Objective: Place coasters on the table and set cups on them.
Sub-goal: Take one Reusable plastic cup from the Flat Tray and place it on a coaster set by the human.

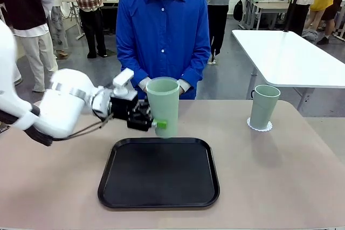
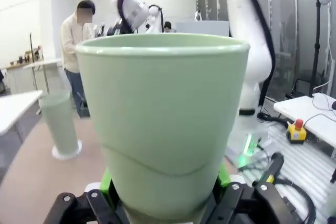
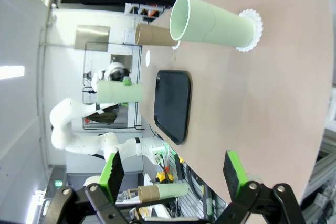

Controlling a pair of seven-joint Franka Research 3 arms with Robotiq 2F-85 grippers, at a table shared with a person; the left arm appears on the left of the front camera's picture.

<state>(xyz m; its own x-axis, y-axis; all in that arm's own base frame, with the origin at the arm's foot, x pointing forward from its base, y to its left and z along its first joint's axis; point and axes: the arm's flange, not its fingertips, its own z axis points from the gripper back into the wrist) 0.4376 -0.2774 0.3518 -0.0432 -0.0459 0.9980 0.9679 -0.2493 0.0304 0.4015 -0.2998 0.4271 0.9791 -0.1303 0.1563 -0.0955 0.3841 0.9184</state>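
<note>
My left gripper (image 1: 152,123) is shut on the lower part of a pale mint green cup (image 1: 163,106), holding it upright above the far edge of the black tray. From the left wrist this cup (image 2: 163,124) stands close between the green pads (image 2: 107,182). A second mint cup (image 1: 264,106) stands on a lacy white coaster (image 1: 260,127) at the table's right. The right wrist view shows that cup (image 3: 210,24) on its coaster (image 3: 251,30), with a tan-brown cup (image 3: 152,34) beyond it. My right gripper (image 3: 173,177) hangs open over the beige table (image 3: 262,108), holding nothing.
A black rectangular tray (image 1: 159,172) lies empty at the table's front middle. A person in a blue shirt (image 1: 163,30) stands at the far edge, hands together behind the held cup. A white table (image 1: 291,57) stands off to the back right.
</note>
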